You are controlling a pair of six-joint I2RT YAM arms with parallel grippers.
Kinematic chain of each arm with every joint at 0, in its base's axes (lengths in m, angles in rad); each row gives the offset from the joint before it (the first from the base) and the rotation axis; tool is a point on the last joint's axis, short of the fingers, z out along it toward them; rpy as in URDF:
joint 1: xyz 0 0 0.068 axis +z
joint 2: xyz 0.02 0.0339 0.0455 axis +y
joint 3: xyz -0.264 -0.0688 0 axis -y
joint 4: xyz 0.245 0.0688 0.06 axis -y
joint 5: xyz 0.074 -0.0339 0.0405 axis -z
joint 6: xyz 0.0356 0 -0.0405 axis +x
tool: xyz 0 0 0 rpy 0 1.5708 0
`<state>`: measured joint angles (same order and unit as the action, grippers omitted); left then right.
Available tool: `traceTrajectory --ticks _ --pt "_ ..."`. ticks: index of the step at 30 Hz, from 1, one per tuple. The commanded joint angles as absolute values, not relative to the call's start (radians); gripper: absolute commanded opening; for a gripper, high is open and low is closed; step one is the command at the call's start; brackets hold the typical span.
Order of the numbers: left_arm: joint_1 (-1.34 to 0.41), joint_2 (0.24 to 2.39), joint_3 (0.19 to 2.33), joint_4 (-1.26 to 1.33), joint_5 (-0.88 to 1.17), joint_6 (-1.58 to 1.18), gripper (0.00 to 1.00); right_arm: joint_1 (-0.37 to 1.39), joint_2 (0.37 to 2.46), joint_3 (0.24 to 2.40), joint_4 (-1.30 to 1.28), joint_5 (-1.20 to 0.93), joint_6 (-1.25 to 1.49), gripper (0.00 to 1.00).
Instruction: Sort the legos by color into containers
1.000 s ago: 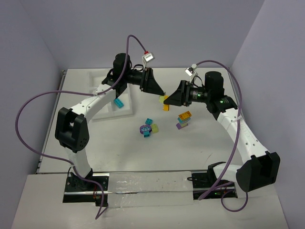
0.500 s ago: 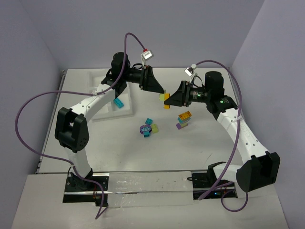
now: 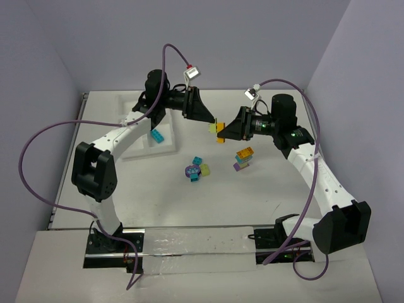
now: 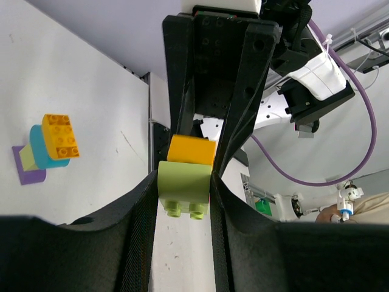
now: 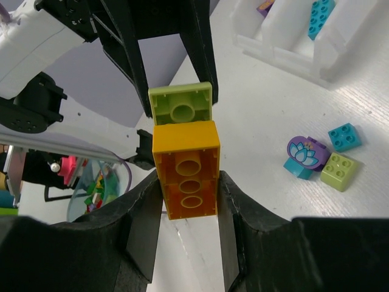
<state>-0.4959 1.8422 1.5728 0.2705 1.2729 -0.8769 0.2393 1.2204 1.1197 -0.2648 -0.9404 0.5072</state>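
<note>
My left gripper is shut on a lime green brick, held in the air over the table's middle. My right gripper is shut on an orange brick. The two bricks meet end to end between the facing grippers; the lime brick touches the orange one. The white tray lies at the back left with a teal brick in one compartment. In the right wrist view the tray also holds a purple piece.
A purple, teal and lime clump lies on the table below the grippers. A stack of orange, teal, lime and purple bricks stands to its right, also in the left wrist view. Walls close in left, right and back.
The left gripper, with its brick, has shifted slightly toward the back of the table. The left wrist has drawn back a little to the left. The left grip is unchanged; the right gripper has closed on its brick.
</note>
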Motion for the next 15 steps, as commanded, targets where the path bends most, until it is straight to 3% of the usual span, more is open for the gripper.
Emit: traceTrajectory --ticks 1,4,10,15 --pt "-0.421 1.771 1.535 0.262 1.308 -0.83 0.0 0.227 1.19 1.118 -0.227 -0.921 0.511 0.0" --pt "-0.409 1.759 1.527 0.208 1.317 -0.789 0.0 0.227 1.192 1.115 -0.214 -0.922 0.527 0.0" --pt "-0.333 1.747 1.584 -0.173 1.23 -0.538 0.0 0.227 1.192 1.118 -0.235 -0.884 0.515 0.0" --pt "-0.197 1.8 1.721 -0.506 0.991 -0.4 0.0 0.227 1.179 1.121 -0.273 -0.832 0.492 0.0"
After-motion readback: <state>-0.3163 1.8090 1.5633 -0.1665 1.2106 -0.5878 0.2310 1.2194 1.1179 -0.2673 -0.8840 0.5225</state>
